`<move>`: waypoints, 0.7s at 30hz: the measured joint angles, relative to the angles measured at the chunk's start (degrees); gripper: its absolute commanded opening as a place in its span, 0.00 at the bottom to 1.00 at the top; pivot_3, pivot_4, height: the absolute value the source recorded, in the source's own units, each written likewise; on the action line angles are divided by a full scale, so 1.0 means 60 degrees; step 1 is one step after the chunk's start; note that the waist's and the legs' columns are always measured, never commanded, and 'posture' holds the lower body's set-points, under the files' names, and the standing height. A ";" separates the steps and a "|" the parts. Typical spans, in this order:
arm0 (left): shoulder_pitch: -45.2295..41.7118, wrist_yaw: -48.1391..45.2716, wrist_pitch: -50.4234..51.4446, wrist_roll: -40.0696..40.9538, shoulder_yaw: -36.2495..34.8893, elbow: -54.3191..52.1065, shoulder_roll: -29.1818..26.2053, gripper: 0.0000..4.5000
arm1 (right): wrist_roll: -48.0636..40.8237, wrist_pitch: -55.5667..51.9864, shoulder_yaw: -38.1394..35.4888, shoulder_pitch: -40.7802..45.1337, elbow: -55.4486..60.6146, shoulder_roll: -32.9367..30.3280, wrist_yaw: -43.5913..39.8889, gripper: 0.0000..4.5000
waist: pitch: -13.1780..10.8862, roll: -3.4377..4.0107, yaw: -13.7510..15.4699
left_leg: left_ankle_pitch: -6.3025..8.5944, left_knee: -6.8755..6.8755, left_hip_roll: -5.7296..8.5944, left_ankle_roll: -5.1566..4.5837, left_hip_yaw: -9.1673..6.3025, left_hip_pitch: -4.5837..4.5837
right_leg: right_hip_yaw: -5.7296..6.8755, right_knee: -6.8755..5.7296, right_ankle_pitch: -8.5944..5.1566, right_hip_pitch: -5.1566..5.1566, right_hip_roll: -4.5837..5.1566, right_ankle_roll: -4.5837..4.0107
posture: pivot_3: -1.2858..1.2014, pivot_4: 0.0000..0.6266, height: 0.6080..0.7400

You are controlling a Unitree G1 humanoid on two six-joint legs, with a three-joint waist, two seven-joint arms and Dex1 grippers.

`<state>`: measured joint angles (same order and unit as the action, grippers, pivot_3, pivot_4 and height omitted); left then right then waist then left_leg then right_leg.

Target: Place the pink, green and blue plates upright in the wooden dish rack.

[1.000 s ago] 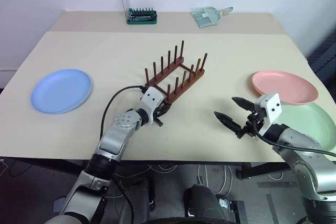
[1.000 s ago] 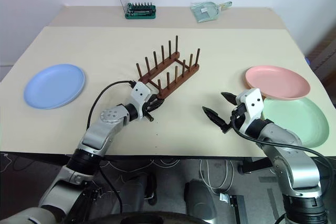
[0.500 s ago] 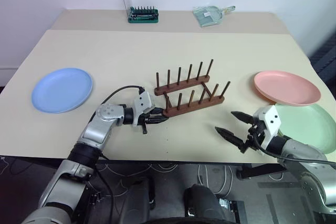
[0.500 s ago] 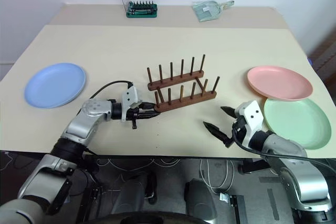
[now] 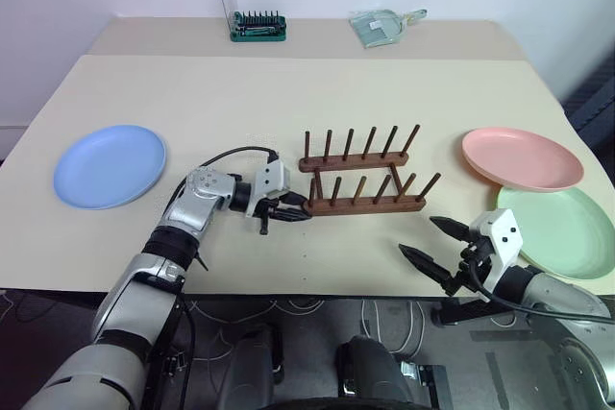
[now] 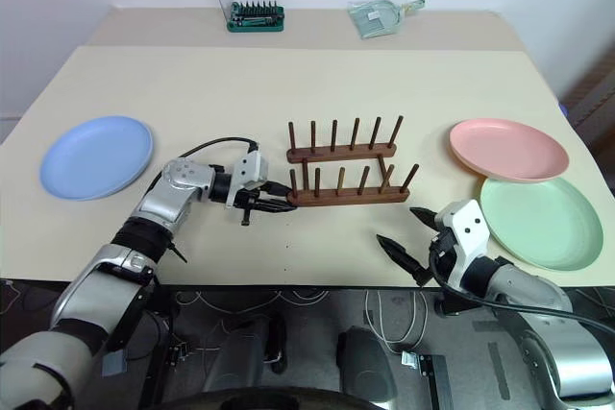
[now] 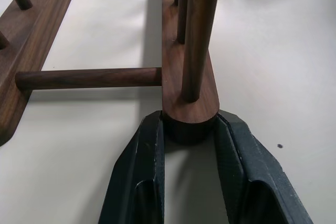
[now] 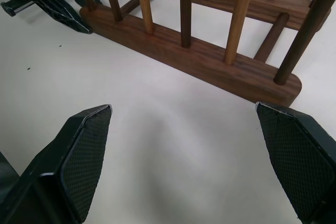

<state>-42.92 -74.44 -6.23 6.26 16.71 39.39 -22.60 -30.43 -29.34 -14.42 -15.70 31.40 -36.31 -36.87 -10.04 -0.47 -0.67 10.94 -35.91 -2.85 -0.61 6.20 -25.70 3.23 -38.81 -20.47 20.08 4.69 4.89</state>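
Note:
The wooden dish rack lies across the middle of the table, its pegs upright and bare. My left gripper is shut on the left end of its near rail; in the left wrist view both fingers flank that rail end. Near the table's front edge, right of the rack, my right gripper hangs wide open with nothing in it, facing the rack. The pink plate rests at the right, overlapping the green plate in front of it. The blue plate lies flat at the far left.
A green tool-bit holder with a raised clear lid and a clear plastic scoop sit at the table's back edge. Bare tabletop stretches between the rack and the plates.
The rack has swung from a diagonal to lie parallel to the table's front edge, with my left gripper on its end. My right gripper drew back and down toward the front edge.

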 measured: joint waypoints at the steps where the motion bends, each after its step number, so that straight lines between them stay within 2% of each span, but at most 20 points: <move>1: 0.0000 -0.0008 0.0014 0.0000 -0.0040 0.0015 -0.0001 0.58 | 0.0026 0.0003 0.0000 -0.0013 0.0000 0.0000 0.0007 1.00 | 0.0000 0.0000 -0.0004 | 0.0000 0.0000 -0.0001 0.0000 -0.0001 0.0000 | 0.0000 0.0000 0.0000 0.0001 0.0001 0.0000 | 0.52 0.24 0.94; 4: 0.0101 0.0074 0.0148 0.0002 -0.0173 -0.0133 -0.0135 0.90 | 0.0093 0.0005 0.0005 0.0026 -0.0005 -0.0008 0.0012 1.00 | 0.0000 0.0000 -0.0030 | 0.0000 0.0001 -0.0002 0.0000 0.0000 0.0000 | -0.0002 -0.0003 0.0000 0.0002 0.0000 0.0000 | 0.52 0.24 0.94; 5: 0.0252 0.0157 0.0234 0.0004 -0.0287 -0.0332 -0.0247 0.90 | 0.0137 -0.0001 0.0008 0.0066 -0.0013 -0.0025 0.0014 1.00 | 0.0000 0.0000 -0.0048 | 0.0000 0.0001 -0.0003 0.0000 0.0000 0.0000 | -0.0004 -0.0005 0.0000 0.0004 0.0000 0.0000 | 0.52 0.24 0.94; 6: 0.0462 0.0225 0.0425 0.0053 -0.0401 -0.0630 -0.0400 0.91 | 0.0200 -0.0004 0.0019 0.0104 -0.0043 -0.0060 0.0019 0.88 | 0.0000 0.0000 -0.0058 | 0.0000 0.0002 -0.0003 0.0001 0.0000 0.0001 | -0.0003 -0.0008 0.0000 0.0005 0.0001 0.0000 | 0.52 0.24 0.94; 7: 0.0698 0.0269 0.0669 0.0123 -0.0513 -0.0982 -0.0553 0.87 | 0.0311 -0.0004 0.0039 0.0150 -0.0084 -0.0094 0.0028 0.81 | 0.0000 0.0000 -0.0058 | -0.0001 0.0002 -0.0005 0.0001 0.0000 0.0001 | -0.0003 -0.0011 0.0000 0.0005 0.0000 0.0000 | 0.52 0.24 0.94; 9: 0.1183 0.0355 0.1192 0.0267 -0.0739 -0.1730 -0.0851 0.70 | 0.0454 -0.0007 0.0069 0.0213 -0.0217 -0.0142 0.0033 0.60 | 0.0000 0.0000 -0.0038 | -0.0001 0.0000 -0.0005 0.0001 -0.0001 0.0002 | -0.0004 -0.0014 0.0000 0.0005 0.0002 -0.0001 | 0.52 0.24 0.94; 14: 0.2534 0.0375 0.2651 0.0896 -0.1137 -0.3865 -0.1520 0.13 | 0.0841 -0.0032 0.0324 0.0502 -0.0558 -0.0226 0.0024 0.02 | 0.0000 0.0001 -0.0032 | -0.0001 -0.0001 -0.0003 0.0002 -0.0001 0.0001 | -0.0011 -0.0015 0.0000 0.0003 0.0011 -0.0001 | 0.52 0.24 0.94; 15: 0.2754 0.0347 0.2926 0.1035 -0.1134 -0.4306 -0.1551 0.03 | 0.0957 -0.0033 0.0396 0.0562 -0.0673 -0.0261 0.0025 0.00 | 0.0000 0.0001 -0.0026 | -0.0001 -0.0002 -0.0003 0.0002 -0.0001 0.0002 | -0.0011 -0.0015 -0.0001 0.0002 0.0012 -0.0001 | 0.52 0.24 0.94; 18: 0.3167 0.0454 0.3447 0.1121 -0.0976 -0.5354 -0.1566 0.03 | 0.1332 -0.0035 0.0670 0.0848 -0.0950 -0.0335 0.0077 0.00 | 0.0000 0.0000 0.0007 | 0.0000 -0.0004 0.0000 0.0002 -0.0001 0.0001 | -0.0010 -0.0014 -0.0001 -0.0001 0.0014 -0.0001 | 0.52 0.24 0.94; 21: 0.3219 0.1143 0.3578 0.0780 -0.0494 -0.5965 -0.1013 0.03 | 0.1817 -0.0020 0.1085 0.1311 -0.1354 -0.0343 0.0198 0.00 | 0.0000 0.0000 0.0010 | 0.0000 -0.0007 0.0002 0.0000 -0.0001 0.0001 | -0.0010 -0.0014 -0.0001 -0.0002 0.0014 -0.0001 | 0.52 0.24 0.94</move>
<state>-23.60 -67.59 15.24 10.94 13.75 3.60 -28.68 -19.53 -29.46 -7.91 -7.83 23.28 -38.37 -35.68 -10.04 -0.47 -0.61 10.95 -35.95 -2.83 -0.61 6.19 -25.70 3.17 -38.90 -20.47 20.07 4.77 4.89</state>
